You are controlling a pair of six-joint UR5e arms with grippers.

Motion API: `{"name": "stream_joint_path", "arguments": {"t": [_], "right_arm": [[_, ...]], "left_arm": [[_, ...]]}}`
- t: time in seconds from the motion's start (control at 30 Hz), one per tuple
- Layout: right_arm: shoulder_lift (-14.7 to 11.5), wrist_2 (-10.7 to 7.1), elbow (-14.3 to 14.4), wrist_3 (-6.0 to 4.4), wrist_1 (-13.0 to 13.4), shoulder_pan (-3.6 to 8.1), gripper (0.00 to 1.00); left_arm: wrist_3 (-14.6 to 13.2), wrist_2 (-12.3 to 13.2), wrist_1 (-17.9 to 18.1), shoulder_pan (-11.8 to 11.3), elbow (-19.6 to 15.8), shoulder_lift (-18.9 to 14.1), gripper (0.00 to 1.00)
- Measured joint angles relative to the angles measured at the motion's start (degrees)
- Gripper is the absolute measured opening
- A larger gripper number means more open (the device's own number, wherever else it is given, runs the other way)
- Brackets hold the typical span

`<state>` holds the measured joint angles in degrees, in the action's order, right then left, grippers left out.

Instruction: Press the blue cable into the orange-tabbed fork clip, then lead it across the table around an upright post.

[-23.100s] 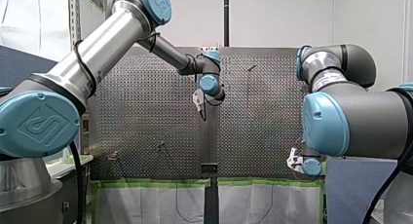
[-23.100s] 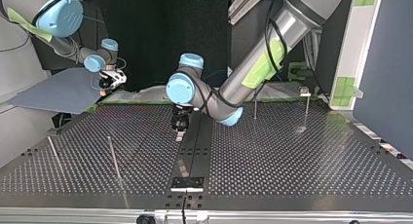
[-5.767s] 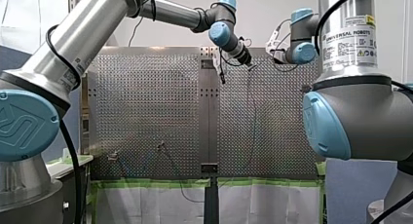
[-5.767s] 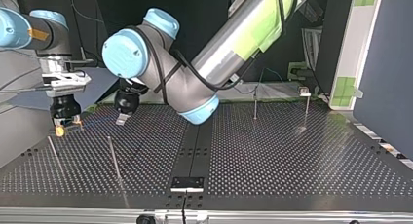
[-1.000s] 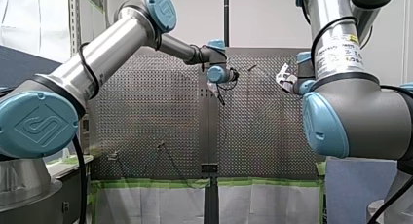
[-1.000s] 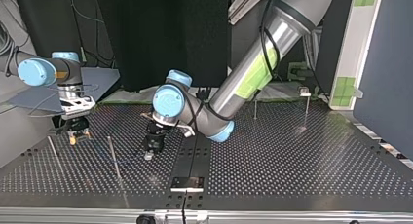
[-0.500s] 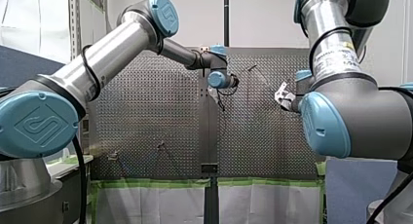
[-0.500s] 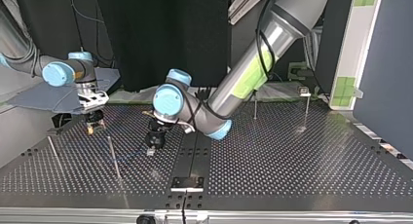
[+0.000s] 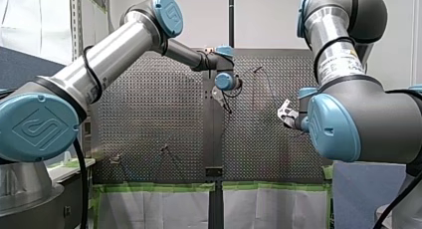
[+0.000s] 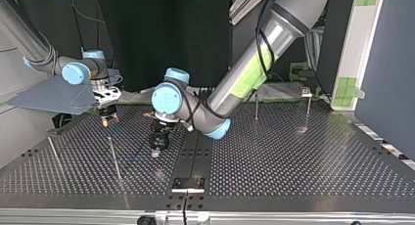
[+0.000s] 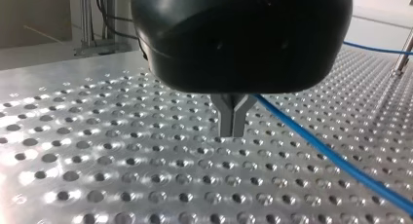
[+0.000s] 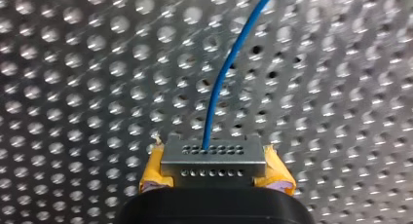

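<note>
Right wrist view: my right gripper (image 12: 213, 158) is clenched on the blue cable (image 12: 221, 83), which runs ahead over the table (image 12: 73, 87). My left gripper (image 11: 234, 121) is pinched closed, empty (cable just beside it). Routing seems in hand; next I should swing the cable around an upright post (image 10: 114, 159).

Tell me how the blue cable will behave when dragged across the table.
Probably floppy: the blue cable bends as it leaves my right gripper. Likely light: it looks narrower than the holes in the table, so it should trail and slide easily.
</note>
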<state>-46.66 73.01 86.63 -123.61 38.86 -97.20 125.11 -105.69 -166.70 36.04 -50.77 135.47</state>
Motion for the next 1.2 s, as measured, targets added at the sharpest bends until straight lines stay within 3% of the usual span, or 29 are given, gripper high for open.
{"name": "stream_joint_path", "arguments": {"t": [0.27,0.53,0.57,0.7,0.77,0.8,0.83,0.87,0.9,0.97,1.0,1.07,1.2], "right_arm": [[3.23,0.17,0.0,0.06,1.2,-0.32,0.0],[5.6,0.16,0.0,0.86,2.13,-0.32,0.0],[5.85,0.15,0.0,0.9,2.25,-0.26,0.0],[7.46,0.09,0.0,1.0,2.61,0.19,0.0],[8.14,0.13,0.0,1.09,2.7,0.43,0.0],[8.59,0.18,0.0,1.22,2.82,0.6,0.0],[8.93,0.21,0.0,1.35,2.92,0.72,0.0],[9.24,0.24,0.0,1.47,3.01,0.84,0.0],[9.54,0.22,0.0,1.58,3.1,0.99,0.0],[9.83,0.19,0.0,1.68,3.18,1.21,0.0],[9.99,0.17,0.0,1.72,3.21,1.36,0.0],[10.3,0.17,0.0,1.75,3.3,1.6,0.0],[11.39,0.15,-0.06,1.77,3.8,2.13,0.0]], "left_arm": [[0.53,-3.03,0.11,-0.41,-0.01,0.05,0.0],[2.49,-1.86,-0.19,-0.23,-0.01,0.01,0.0],[2.58,-1.85,-0.22,-0.19,-0.01,0.01,0.07],[2.75,-1.98,-0.37,-0.15,-0.01,0.01,0.17],[2.93,-2.02,-0.43,-0.15,0.0,0.0,0.32],[3.19,-1.99,-0.45,-0.13,0.0,0.0,0.32],[3.44,-1.96,-0.46,-0.11,-0.01,0.0,0.37],[3.73,-1.95,-0.46,-0.1,0.0,0.0,0.52],[4.13,-1.95,-0.48,-0.09,0.0,0.0,0.52],[4.75,-1.99,-0.56,-0.09,0.0,0.0,0.68],[5.08,-2.05,-0.69,-0.08,0.0,0.0,0.68],[5.39,-2.22,-0.93,-0.06,0.0,0.0,0.82],[5.63,-2.97,-1.65,-0.05,0.0,0.0,0.9]]}}
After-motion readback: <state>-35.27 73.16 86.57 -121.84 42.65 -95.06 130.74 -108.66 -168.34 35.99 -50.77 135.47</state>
